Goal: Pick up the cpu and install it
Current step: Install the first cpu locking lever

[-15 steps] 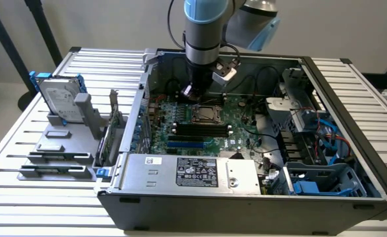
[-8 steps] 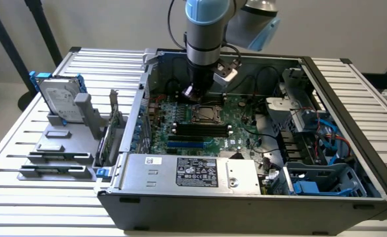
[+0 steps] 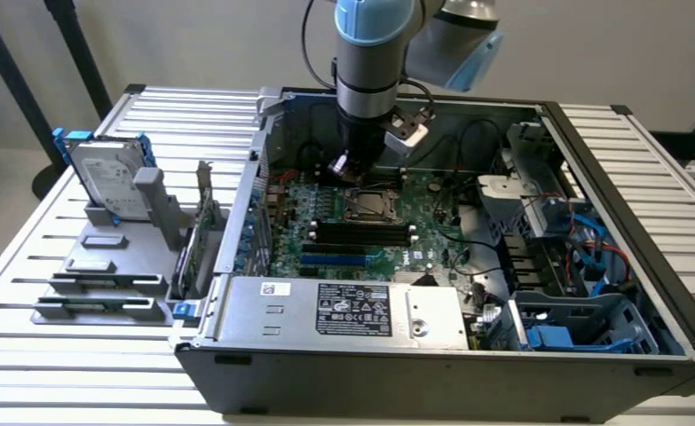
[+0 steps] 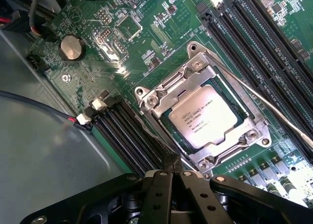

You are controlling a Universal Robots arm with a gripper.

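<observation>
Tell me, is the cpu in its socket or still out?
In. The cpu lies flat inside the socket's metal frame on the motherboard, and the shut gripper beside it holds nothing.

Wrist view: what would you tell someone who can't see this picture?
A silver cpu sits inside its metal socket frame on a green motherboard. The black gripper, shut and empty, hangs close beside the socket, with dark memory slots nearby.

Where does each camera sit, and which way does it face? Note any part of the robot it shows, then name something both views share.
Exterior view: off the arm, above the open computer case, looking down; arm shows.
Wrist view: on the wrist, looking down at the motherboard; shut gripper shows.
Shared: the cpu in its socket.
</observation>
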